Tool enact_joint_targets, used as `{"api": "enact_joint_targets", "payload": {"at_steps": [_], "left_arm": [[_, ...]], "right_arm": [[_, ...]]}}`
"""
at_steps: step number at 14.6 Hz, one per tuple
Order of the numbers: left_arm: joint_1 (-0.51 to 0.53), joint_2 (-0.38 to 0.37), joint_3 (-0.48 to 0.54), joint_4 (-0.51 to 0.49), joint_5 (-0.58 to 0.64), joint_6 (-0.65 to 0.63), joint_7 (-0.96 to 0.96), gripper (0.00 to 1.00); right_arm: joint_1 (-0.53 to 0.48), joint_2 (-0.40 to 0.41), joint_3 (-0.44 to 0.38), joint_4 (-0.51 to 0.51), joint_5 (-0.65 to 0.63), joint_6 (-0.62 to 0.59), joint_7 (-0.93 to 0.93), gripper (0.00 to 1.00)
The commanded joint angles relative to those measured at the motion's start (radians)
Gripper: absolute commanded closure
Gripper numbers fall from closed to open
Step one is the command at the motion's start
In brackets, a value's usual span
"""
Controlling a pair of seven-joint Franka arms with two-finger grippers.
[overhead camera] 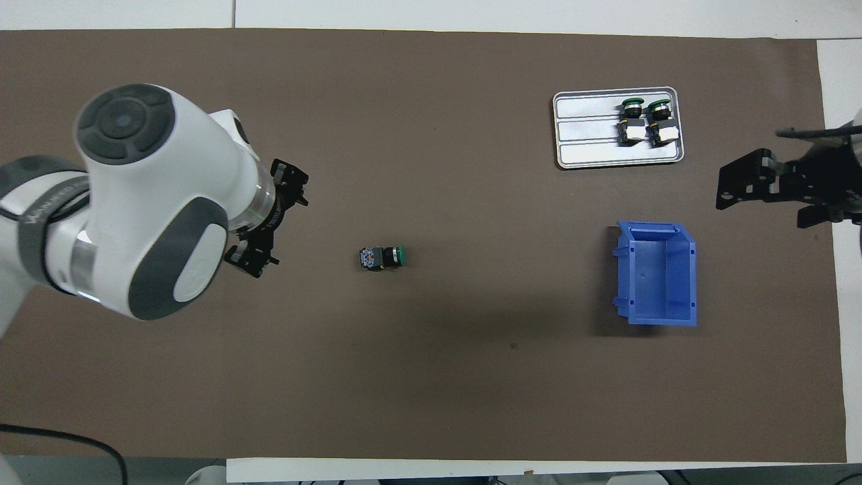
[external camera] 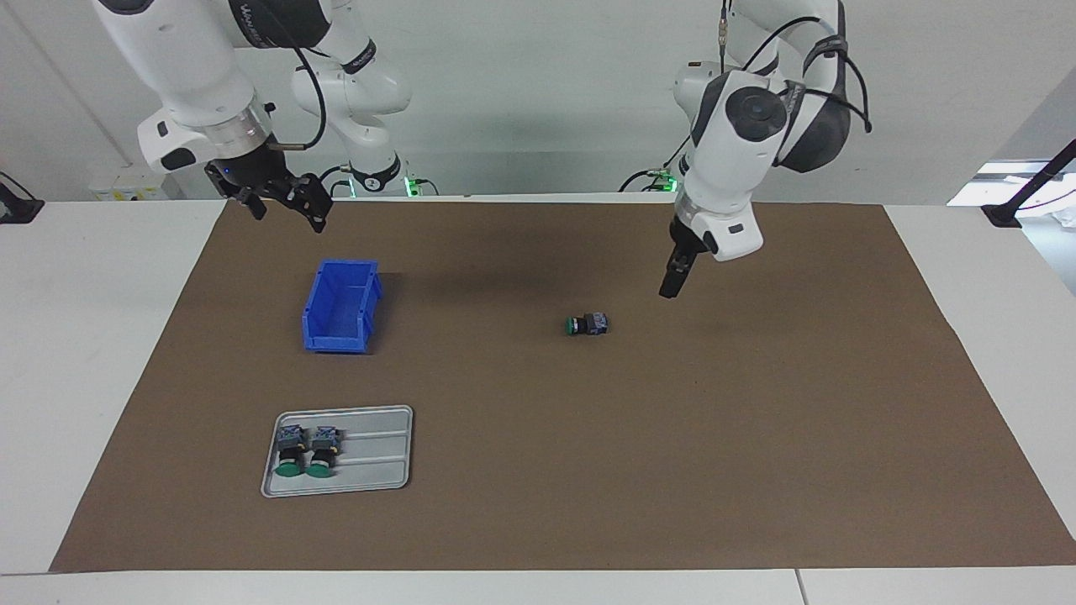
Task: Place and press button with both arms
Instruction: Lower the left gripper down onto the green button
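Brown mat (external camera: pixel 538 470): blue bin (external camera: pixel 340 305), tray (external camera: pixel 370 470), seemingly unobstructed.

— Inspector: What sort of premises is this?

— Assessor: A robotics laboratory. Two white jointed arms (external camera: pixel 731 126) are mounted at one end of a white table (external camera: pixel 84 336), which is covered by a brown mat (external camera: pixel 672 462). Cabling runs along the arms, and green indicator lights show at their bases. The walls are bare and pale. Test items are laid out in order: a blue bin (external camera: pixel 340 306) and a grey metal tray (external camera: pixel 370 458).
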Motion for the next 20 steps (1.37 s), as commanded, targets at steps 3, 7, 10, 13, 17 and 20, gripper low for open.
{"api": "enact_joint_targets", "payload": {"at_steps": [3, 7, 10, 13, 17, 20], "left_arm": [[-0.114, 0.125, 0.016, 0.000, -0.057, 0.127, -0.230, 0.00], [-0.133, 0.228, 0.015, 0.000, -0.057, 0.226, -0.350, 0.01], [-0.157, 0.265, 0.015, -0.015, -0.058, 0.259, -0.409, 0.01], [-0.176, 0.275, 0.015, -0.024, -0.067, 0.314, -0.474, 0.02], [-0.200, 0.277, 0.015, -0.070, -0.067, 0.329, -0.481, 0.03], [-0.211, 0.277, 0.015, -0.077, -0.067, 0.341, -0.511, 0.14]], "right_arm": [[-0.053, -0.021, 0.010, -0.049, -0.011, 0.027, -0.218, 0.02], [-0.069, -0.014, 0.012, -0.044, -0.022, 0.061, -0.242, 0.02], [-0.067, 0.006, 0.018, -0.018, -0.052, 0.047, -0.255, 0.02], [-0.069, 0.012, 0.021, 0.002, -0.056, 0.036, -0.274, 0.02], [-0.091, 0.009, 0.018, -0.017, -0.040, 0.038, -0.390, 0.01], [-0.113, 0.008, 0.018, -0.027, -0.037, 0.044, -0.392, 0.01]]}}
